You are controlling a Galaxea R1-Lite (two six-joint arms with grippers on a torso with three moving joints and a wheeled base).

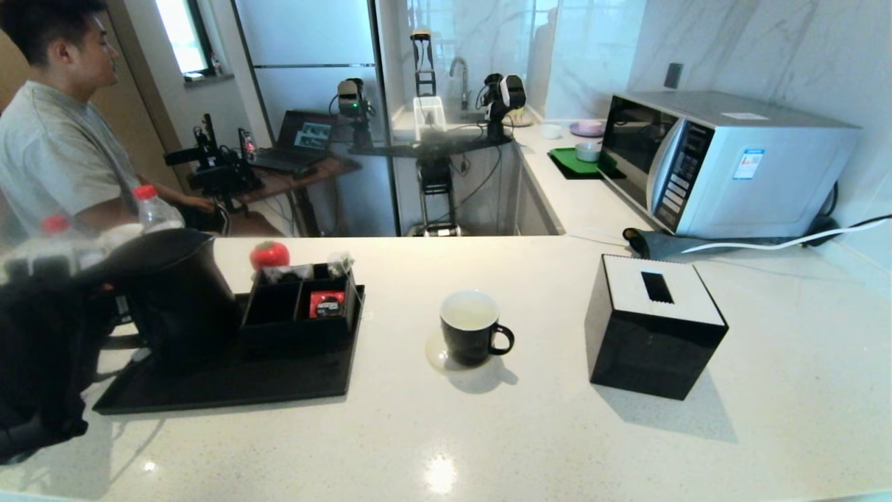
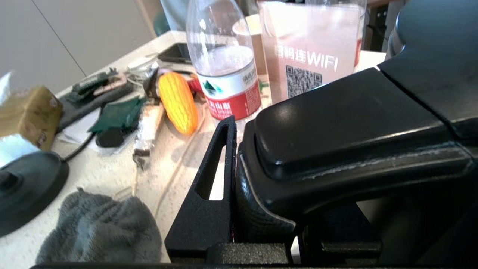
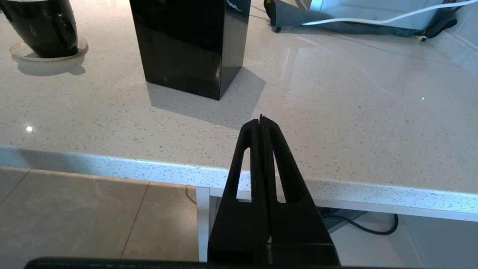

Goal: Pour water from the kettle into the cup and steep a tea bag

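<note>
We've got the left tool (image 2: 261, 186) clamped on the kettle (image 1: 178, 293) handle at the left of the head frame, over the black tray (image 1: 230, 383), about to let go. The cup (image 1: 470, 328) waits mid-frame on its coaster, handle turned away from the kettle's side. The right tool (image 3: 260, 123) sits closed, empty, off the surface's (image 3: 336, 112) edge.

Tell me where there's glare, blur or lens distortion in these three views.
Head view: ceiling-light glare on the counter, fisheye bending at the edges, left arm blurred beside the kettle. Left wrist view: bottle and sign soft. Right wrist view: sharp, a glint near the cup.
</note>
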